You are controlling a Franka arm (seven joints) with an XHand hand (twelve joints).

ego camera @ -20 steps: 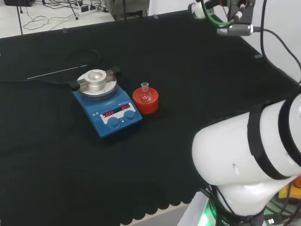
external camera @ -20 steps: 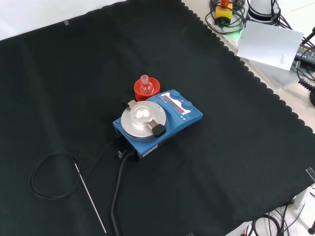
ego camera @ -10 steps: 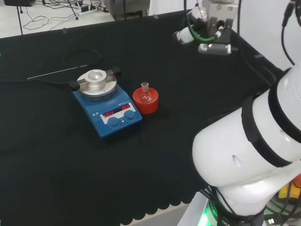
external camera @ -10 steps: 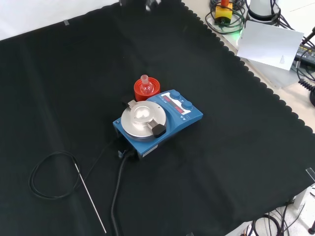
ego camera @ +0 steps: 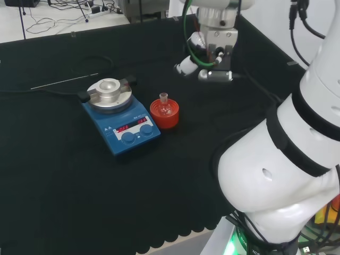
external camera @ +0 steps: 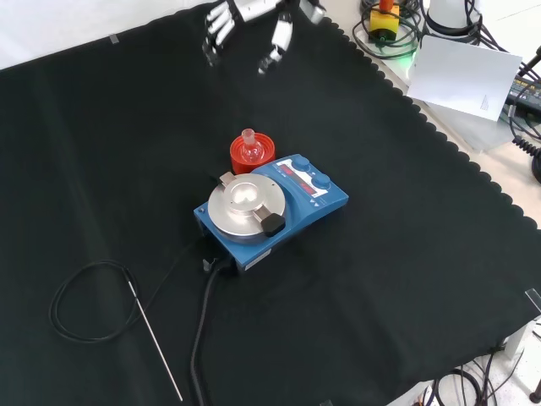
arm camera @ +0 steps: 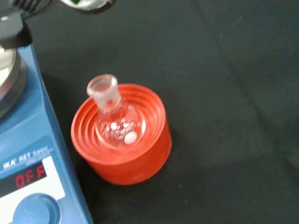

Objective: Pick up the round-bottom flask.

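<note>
A small clear round-bottom flask [ego camera: 164, 103] stands upright in a red ribbed stand [ego camera: 165, 116], just right of a blue hotplate [ego camera: 121, 125] in the head view. In the front view the flask [external camera: 249, 143] and its stand [external camera: 240, 157] sit just behind the hotplate [external camera: 283, 205]. The hand [external camera: 250, 12] hangs high above the cloth near the view's top, its fingers [external camera: 278, 39] spread and relaxed, holding nothing. The hand [ego camera: 187, 65] is up and to the right of the flask in the head view, well apart from it. Seen close in the wrist view, the flask [arm camera: 115, 118] rests in its stand [arm camera: 122, 146].
A thin metal rod [external camera: 155, 342] and a looped black cable [external camera: 74, 302] lie on the cloth in front of the hotplate. The hotplate's round steel top [external camera: 243, 204] stands close beside the stand. The cloth's scalloped edge [external camera: 442, 139] runs along the right of the front view.
The hand has travelled down and to the left in the head view, closer to the flask, and has come into the front view from the top. Flask, stand and hotplate have stayed put.
</note>
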